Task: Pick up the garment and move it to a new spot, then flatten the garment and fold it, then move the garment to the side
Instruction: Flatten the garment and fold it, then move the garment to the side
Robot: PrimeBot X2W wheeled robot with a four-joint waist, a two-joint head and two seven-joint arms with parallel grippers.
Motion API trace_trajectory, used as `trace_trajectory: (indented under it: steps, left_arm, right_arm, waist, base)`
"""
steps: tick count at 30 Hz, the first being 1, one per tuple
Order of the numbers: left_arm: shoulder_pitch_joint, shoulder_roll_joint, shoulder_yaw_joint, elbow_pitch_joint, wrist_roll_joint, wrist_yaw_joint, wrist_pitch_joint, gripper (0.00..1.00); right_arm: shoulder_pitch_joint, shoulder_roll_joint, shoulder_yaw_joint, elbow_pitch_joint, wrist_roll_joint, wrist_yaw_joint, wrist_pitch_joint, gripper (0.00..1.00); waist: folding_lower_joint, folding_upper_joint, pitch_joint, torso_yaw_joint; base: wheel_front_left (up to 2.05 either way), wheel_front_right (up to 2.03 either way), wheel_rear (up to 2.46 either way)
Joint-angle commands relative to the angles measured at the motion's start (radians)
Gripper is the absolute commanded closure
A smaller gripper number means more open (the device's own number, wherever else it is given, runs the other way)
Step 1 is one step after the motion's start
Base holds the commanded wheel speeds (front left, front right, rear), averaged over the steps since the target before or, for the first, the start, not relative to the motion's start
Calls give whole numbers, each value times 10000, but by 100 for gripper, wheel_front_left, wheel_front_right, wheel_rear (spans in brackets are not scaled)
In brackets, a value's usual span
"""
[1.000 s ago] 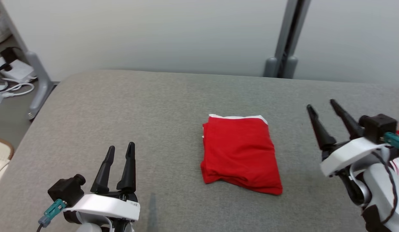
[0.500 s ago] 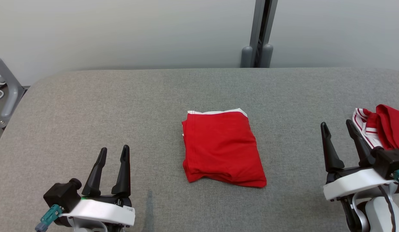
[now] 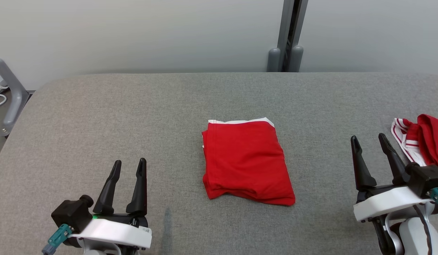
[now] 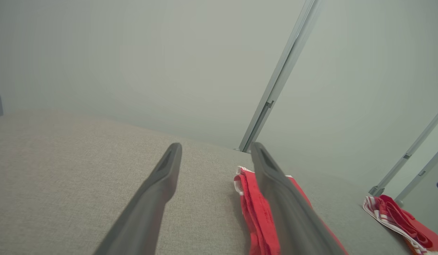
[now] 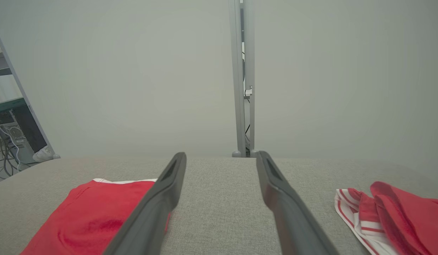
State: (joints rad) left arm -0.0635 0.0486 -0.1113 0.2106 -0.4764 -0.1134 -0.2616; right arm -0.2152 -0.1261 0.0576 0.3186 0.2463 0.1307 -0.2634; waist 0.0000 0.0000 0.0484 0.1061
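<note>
— Where is the folded red garment (image 3: 247, 163)?
— It lies flat on the grey table (image 3: 98, 113), between the two sets of jaws. It is to the right of the left gripper (image 3: 130, 161) and to the left of the right gripper (image 3: 367, 136).
— Do the jaws hold anything?
— No. Both pairs stand wide apart with nothing in them.
— And the crumpled red-and-white garment (image 3: 422, 138)?
— Just right of the right gripper's jaws.

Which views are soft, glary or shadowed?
Head view: sharp, even light, no glare, thin shadow along the garment near edge. Left wrist view: own fingers blurred up close. Right wrist view: its fingers blurred too, table weave readable.
</note>
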Motion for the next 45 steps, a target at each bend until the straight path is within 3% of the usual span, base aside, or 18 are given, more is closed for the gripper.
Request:
trace_trajectory:
  steps: [1,11,29,45]
  left_arm:
    - [107,47,10,-34,43,22,-30,0]
    - [-84,46,-229,-40,81,26,-30,0]
    - [-800,47,-1405,317,-10,75,-30,0]
    - [-860,46,-1806,287,-141,204,-30,0]
  right_arm:
    - [17,-27,-8,34,23,-1,-22,0]
    - [-129,-105,86,206,279,-1,230,0]
    - [-1910,-1521,2771,2241,5150,0,3101,0]
    - [-2524,-1426,3550,3434,8035,0,4757,0]
  waist:
    - [0,0,8,15]
    - [0,0,272,318]
    - [0,0,1442,1695]
    - [0,0,1540,2440]
  base:
    - [0,0,0]
    - [0,0,0]
    - [0,0,0]
    - [0,0,0]
